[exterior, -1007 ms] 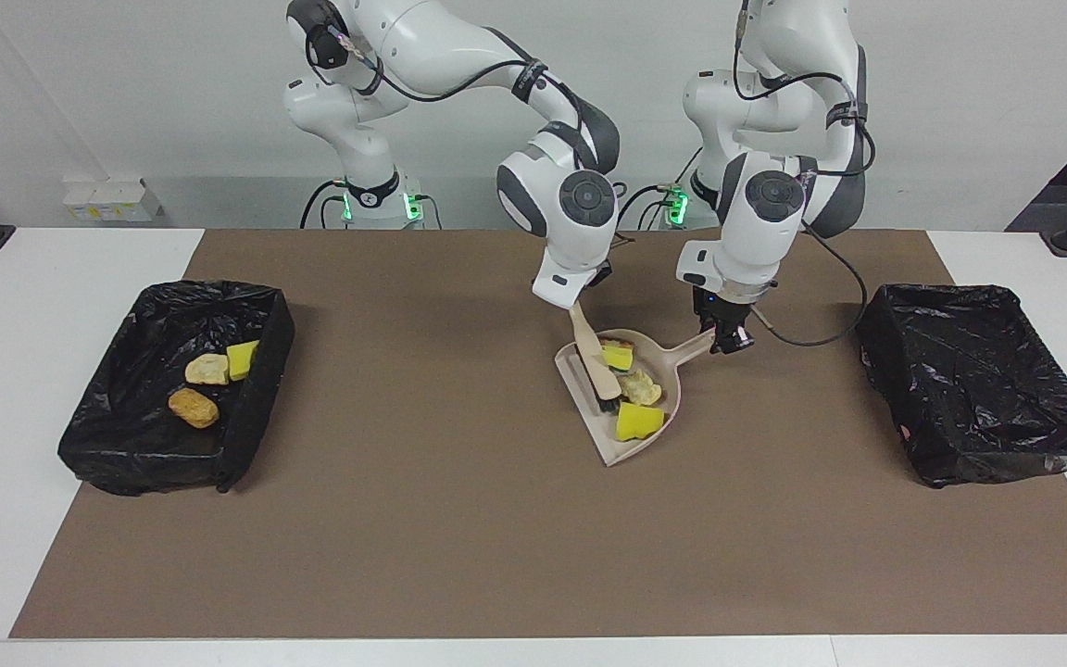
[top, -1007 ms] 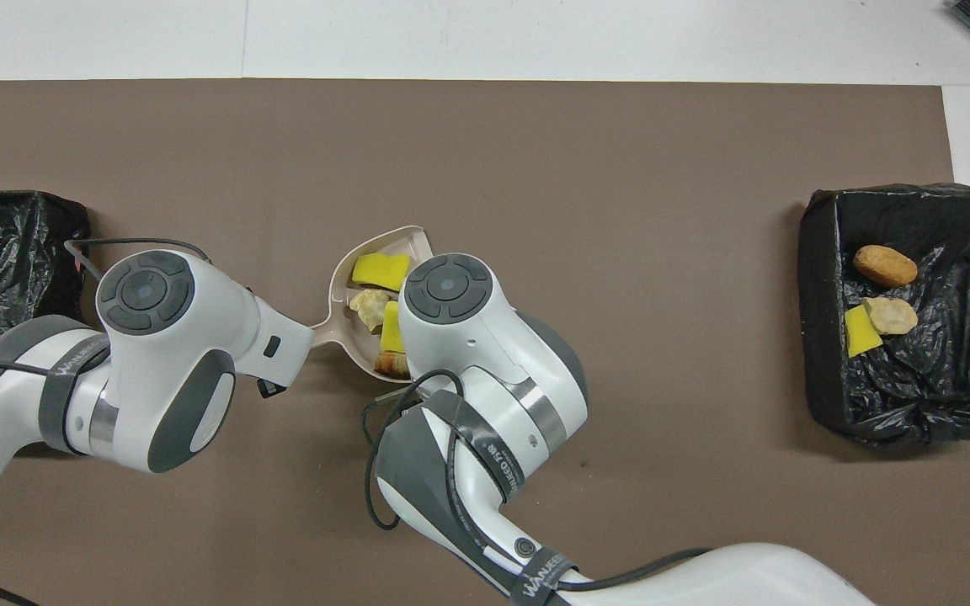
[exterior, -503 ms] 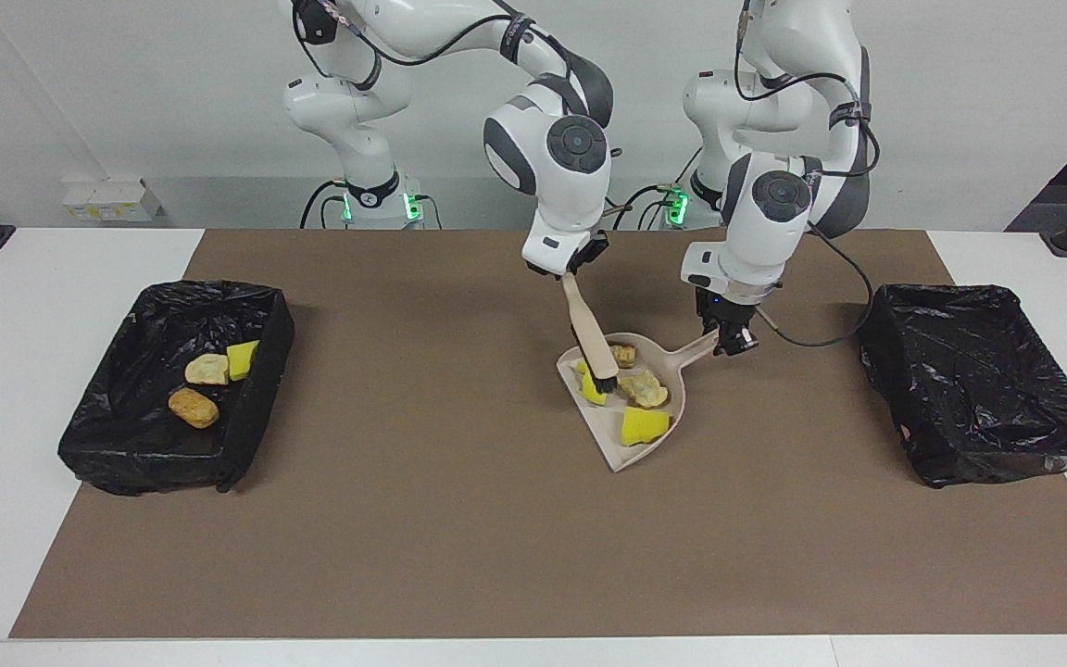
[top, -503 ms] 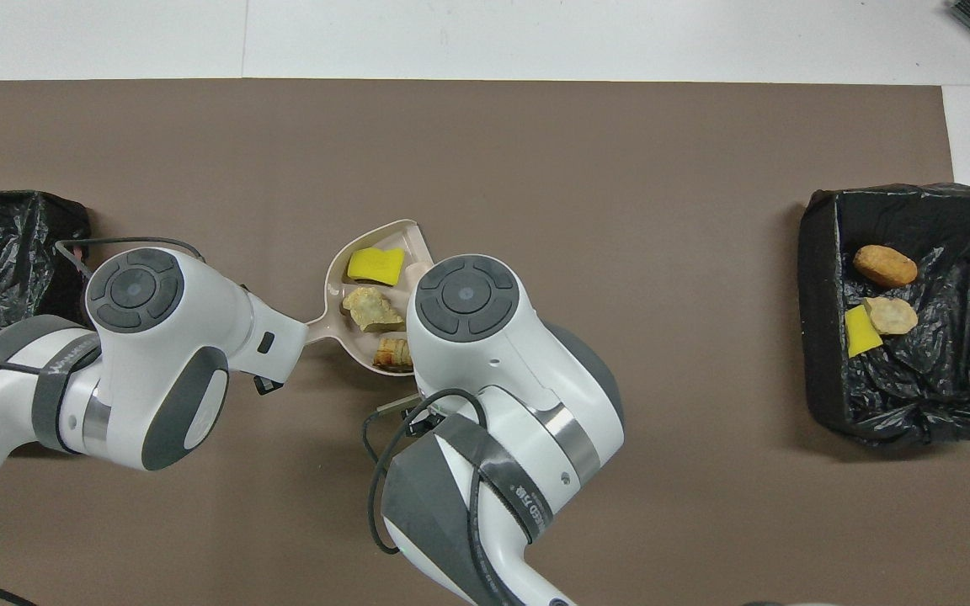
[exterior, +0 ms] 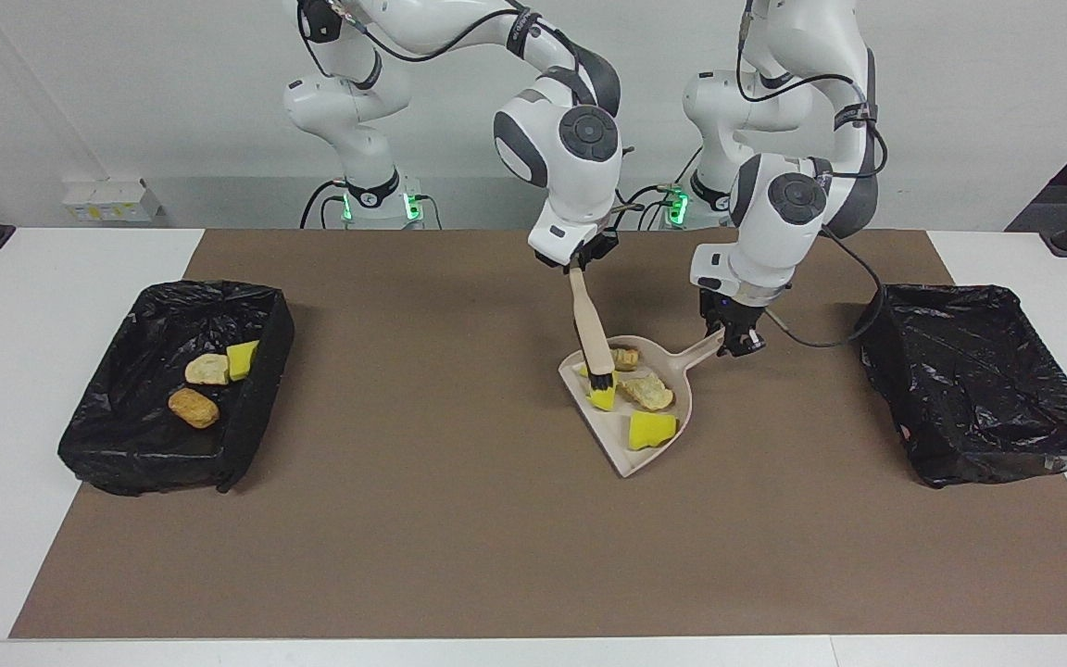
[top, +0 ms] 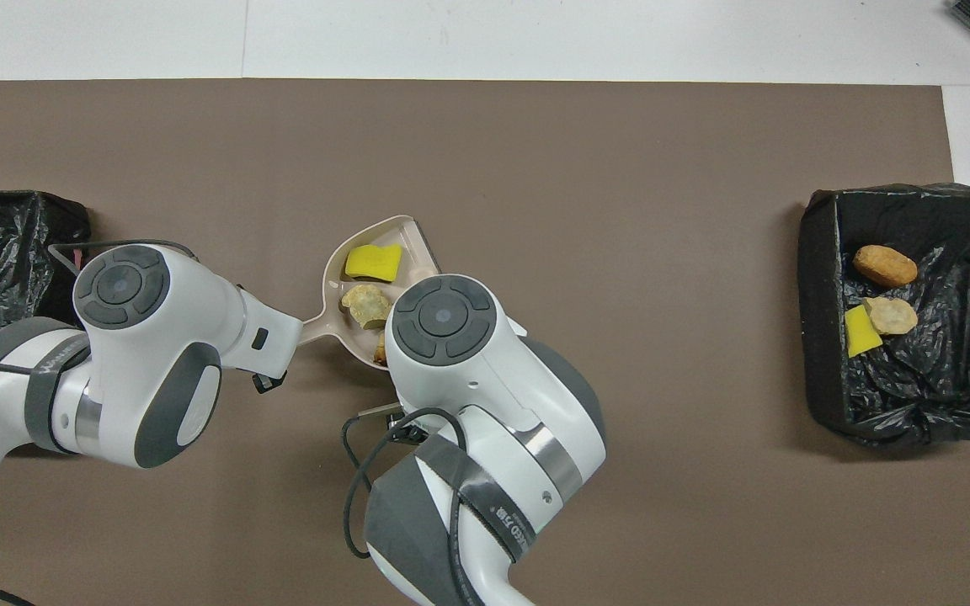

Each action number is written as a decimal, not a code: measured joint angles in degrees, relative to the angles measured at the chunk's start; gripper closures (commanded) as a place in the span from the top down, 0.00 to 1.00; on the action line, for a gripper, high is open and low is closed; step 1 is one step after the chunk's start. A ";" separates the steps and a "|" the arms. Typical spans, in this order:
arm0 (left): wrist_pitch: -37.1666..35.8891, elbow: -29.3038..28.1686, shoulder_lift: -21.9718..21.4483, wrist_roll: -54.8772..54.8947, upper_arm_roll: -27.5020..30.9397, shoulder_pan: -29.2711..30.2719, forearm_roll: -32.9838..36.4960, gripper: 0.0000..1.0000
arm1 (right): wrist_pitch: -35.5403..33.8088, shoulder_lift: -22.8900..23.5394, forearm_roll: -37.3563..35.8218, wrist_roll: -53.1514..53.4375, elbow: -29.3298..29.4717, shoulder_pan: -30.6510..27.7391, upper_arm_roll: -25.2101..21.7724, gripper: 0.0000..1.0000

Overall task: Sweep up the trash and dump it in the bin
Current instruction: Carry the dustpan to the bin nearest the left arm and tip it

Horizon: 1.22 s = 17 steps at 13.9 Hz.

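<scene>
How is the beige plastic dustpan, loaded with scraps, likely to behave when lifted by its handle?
The beige plastic dustpan looks rigid, so it probably will not sag. Held only at its handle by the left tool, it may tip toward its open lip. The loose bright yellow sponge chunk near that lip could slide out.

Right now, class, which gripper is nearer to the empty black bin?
Left. The left gripper grips the dustpan handle beside the empty black bin; the right gripper holds the brush over the dustpan's other edge.

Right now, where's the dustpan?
The dustpan sits mid-mat between the two bins, loaded with scraps, its handle gripped by the left tool; the right tool holds the brush in it.
</scene>
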 measured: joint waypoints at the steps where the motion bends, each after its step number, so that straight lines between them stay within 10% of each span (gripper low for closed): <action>1: 0.00 0.12 -0.12 0.00 0.10 0.73 -0.03 0.00 | -1.44 -0.98 0.01 1.18 -0.08 0.06 0.01 0.00; 10: -10.21 6.24 -5.68 3.34 0.63 16.89 -0.07 0.00 | 9.99 -16.79 8.32 12.75 -24.58 7.38 0.66 0.00; 17: -15.53 14.44 -5.54 3.48 0.90 35.82 -1.05 0.00 | 20.45 -16.94 9.28 16.14 -31.02 11.99 0.67 0.00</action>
